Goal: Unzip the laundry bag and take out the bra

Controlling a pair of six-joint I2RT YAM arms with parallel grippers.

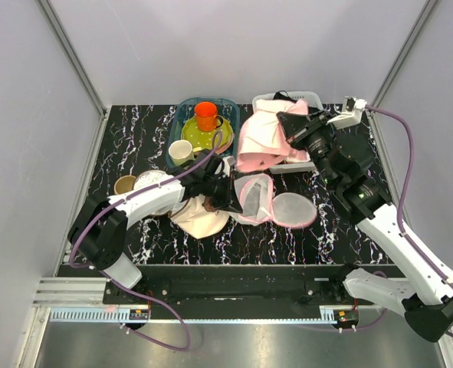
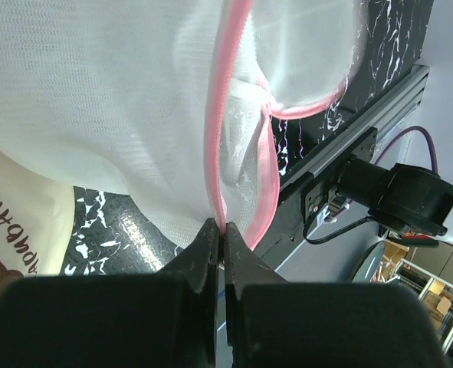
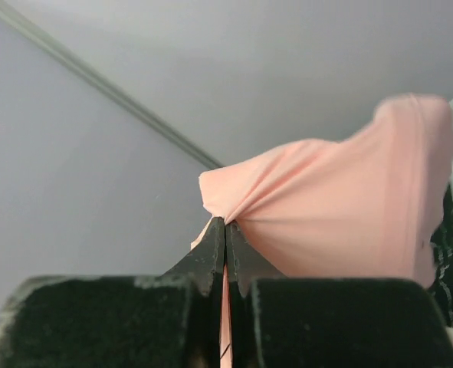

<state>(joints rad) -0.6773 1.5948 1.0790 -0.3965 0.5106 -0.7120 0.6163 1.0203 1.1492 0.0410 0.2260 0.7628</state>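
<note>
Laundry bag is found open on the near middle of the table. One mesh half lies flat, and the other is raised where its pink rim is clamped between the pressed-together fingers of the left gripper. A beige cap lies just to the left of it, partly under the left arm.

Farther back, the bra is seen outside the bag. It is lifted by the right gripper, whose jaws are closed on a small bunched fold of the pink fabric. The rest of the garment hangs in the air high above a white basket at the back right. Its lowest edge hangs close to the raised half of the bag, and whether the two touch cannot be told.

Several risks are judged to follow from this:

- **Slipping:** only a thin pinch of soft cloth is held, so the bra could slip out if it is swung or pulled quickly.
- **Snagging:** the hanging part could catch on the basket rim if lowered and be dragged, or the basket shifted with it.
- **Hidden catch:** if a strap is caught in the rim or mesh, which is not visible, the bag could be pulled against the left grip.
- **Knocking the cap:** the cap could be nudged if the left arm is moved sideways while the rim is clamped.
</note>
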